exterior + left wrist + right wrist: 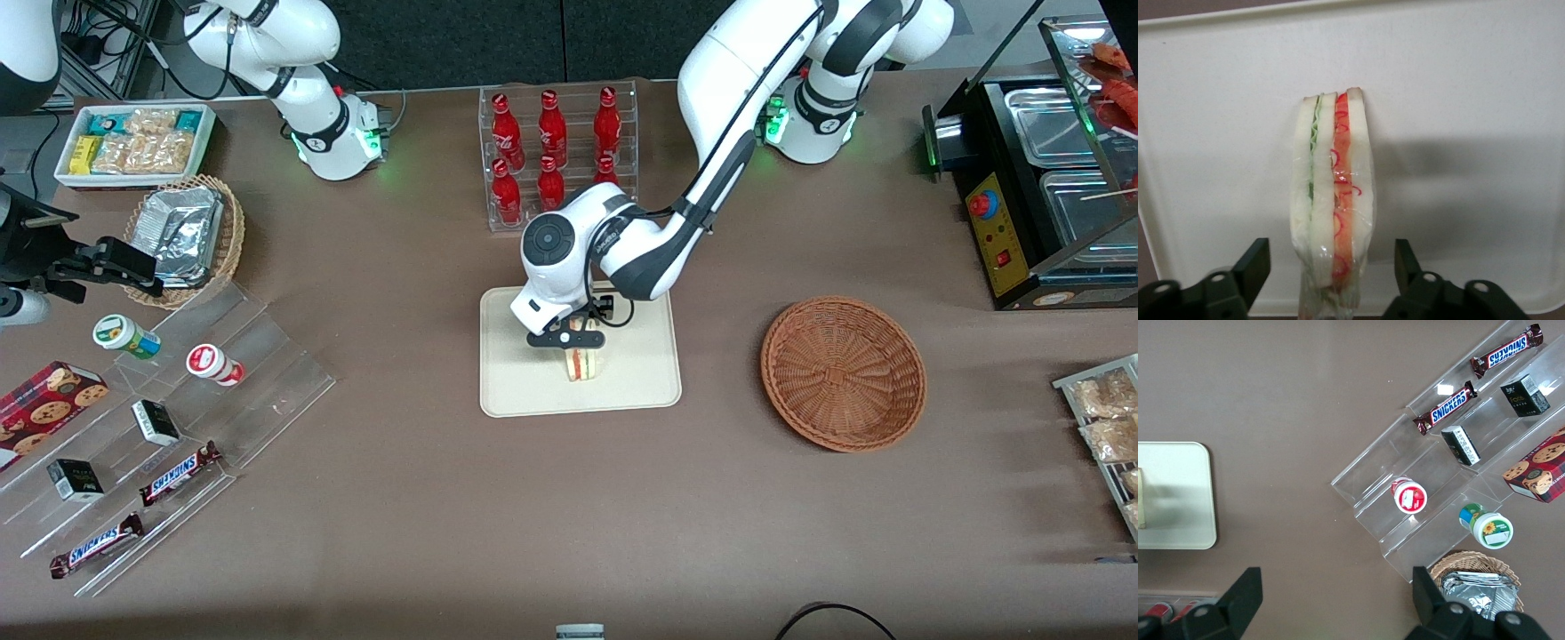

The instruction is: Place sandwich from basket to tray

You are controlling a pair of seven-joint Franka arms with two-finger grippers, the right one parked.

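my hand [569,341] hangs low over the flat cream-beige rectangular plastic tray [524,391], fingers spread wide with a clear gap on each side of the small wedge of white bread with a red-orange filling stripe [582,363], so i am pinching nothing. in the wrist view the sandwich [1333,200] stands on its edge on the tray [1471,87], between my two dark fingertips [1253,265] without touching either, its layers of pale bread, green leaf and red filling wrapped in clear film. the large round reddish-brown woven wicker basket [843,372] sits well apart on the brown surface [444,516], toward my own arm's end, and it looks empty, so i judge the carrying part done and only the retreat left. the wedge looks light and soft; the bread would crush under a hard squeeze, and the film looks slick enough to slip. if i had to take it again, i would close gently across the two flat bread faces, near the middle of the wedge, not on the thin tip. standing on a narrow edge it may topple, so i should lift straight up without brushing it.
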